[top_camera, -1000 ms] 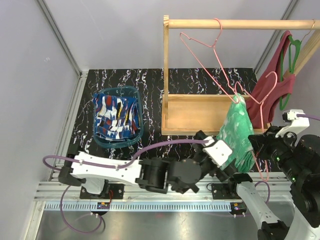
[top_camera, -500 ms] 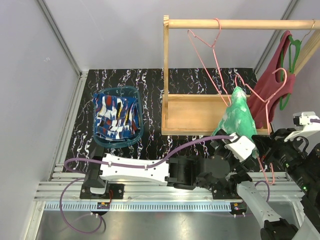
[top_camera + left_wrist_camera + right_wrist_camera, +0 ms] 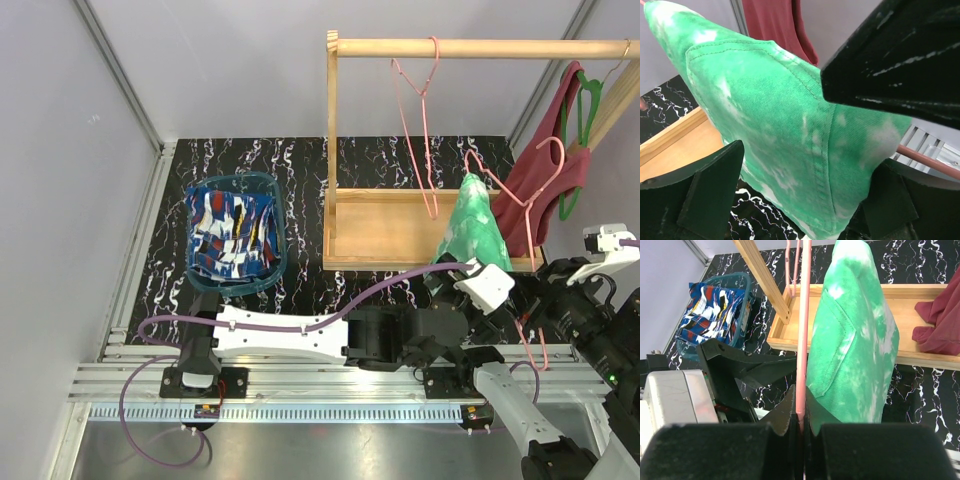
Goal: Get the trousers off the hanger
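Note:
Green trousers mottled with white (image 3: 470, 235) hang folded over a pink wire hanger (image 3: 803, 340), in front of the wooden rack. My right gripper (image 3: 801, 415) is shut on the hanger's lower bar, just right of the cloth. My left gripper (image 3: 805, 200) is open, one finger (image 3: 705, 195) on each side of the lower hem of the trousers (image 3: 790, 125); the cloth fills most of the gap. Blue patched trousers (image 3: 232, 232) lie in a teal basket (image 3: 240, 180) at the left.
A wooden rack stands at the back right, with its rail (image 3: 480, 47) on top and its tray base (image 3: 390, 230) below. An empty pink hanger (image 3: 420, 130) hangs from the rail. A maroon top (image 3: 545, 170) on a green hanger hangs at the far right.
My left arm has swung right and brought its jaws around the hem of the green trousers. The hanger with the trousers has shifted a little right and up. The empty hanger has swung.

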Action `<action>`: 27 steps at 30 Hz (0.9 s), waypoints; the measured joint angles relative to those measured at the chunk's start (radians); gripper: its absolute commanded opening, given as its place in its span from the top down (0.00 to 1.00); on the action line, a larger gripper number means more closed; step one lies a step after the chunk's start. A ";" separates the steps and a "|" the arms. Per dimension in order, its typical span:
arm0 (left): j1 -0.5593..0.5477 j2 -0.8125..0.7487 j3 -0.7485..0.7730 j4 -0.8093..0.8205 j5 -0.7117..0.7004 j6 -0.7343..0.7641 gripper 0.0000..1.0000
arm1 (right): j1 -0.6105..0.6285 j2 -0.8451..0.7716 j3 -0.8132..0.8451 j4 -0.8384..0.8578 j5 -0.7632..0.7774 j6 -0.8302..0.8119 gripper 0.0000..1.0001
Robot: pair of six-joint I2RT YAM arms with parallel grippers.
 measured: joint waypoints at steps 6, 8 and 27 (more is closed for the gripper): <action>-0.002 0.000 0.001 0.001 0.002 0.003 0.61 | 0.000 0.000 -0.003 0.003 -0.001 0.001 1.00; -0.002 0.000 0.001 0.001 0.000 0.010 0.73 | 0.000 0.000 -0.003 0.002 -0.002 0.002 1.00; -0.033 -0.222 -0.280 0.205 -0.168 0.136 1.00 | 0.005 -0.067 -0.311 0.143 -0.035 0.001 1.00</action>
